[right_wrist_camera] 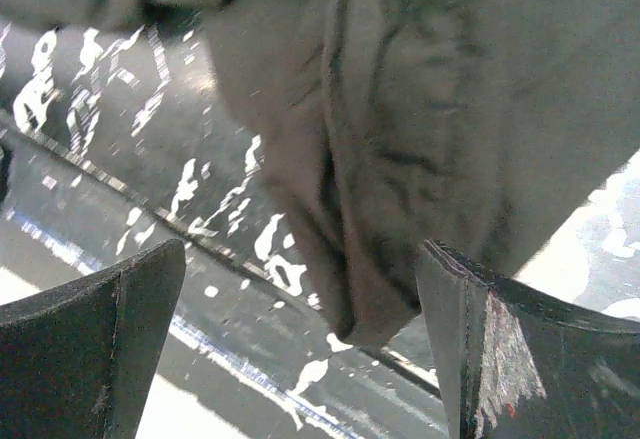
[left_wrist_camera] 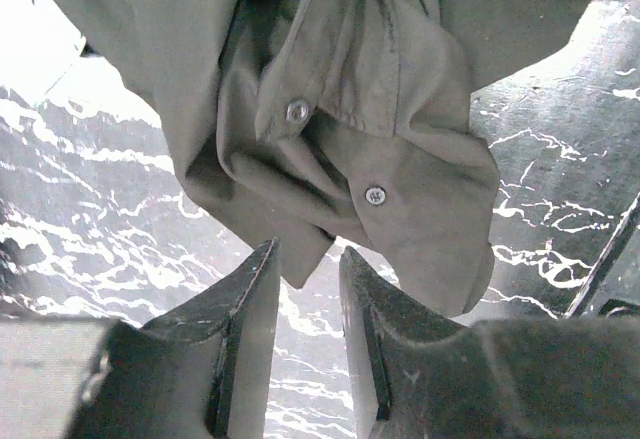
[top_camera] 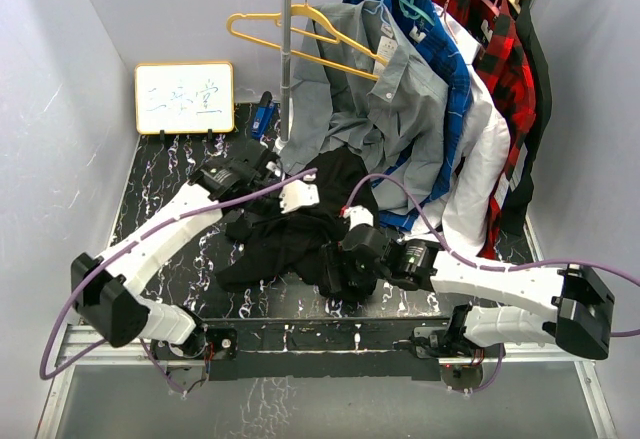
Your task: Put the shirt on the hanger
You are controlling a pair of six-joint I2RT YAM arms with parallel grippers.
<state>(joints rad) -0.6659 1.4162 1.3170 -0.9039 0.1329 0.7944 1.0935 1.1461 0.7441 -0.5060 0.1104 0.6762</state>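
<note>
The hanger (top_camera: 262,41) — right end hidden behind grey shirt (top_camera: 400,104).

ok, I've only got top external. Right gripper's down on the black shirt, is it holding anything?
Observer: No. Right wrist shows the right gripper wide open; a fold of the shirt sits between the fingers, unclamped.
Operator: And left?
Observer: Left gripper is open only narrowly, with nothing visibly pinched.
Operator: What's at its tips?
Observer: A cloth fold with two small metal buttons, its corner right at the fingertips. Can't tell which shirt it belongs to.
</note>
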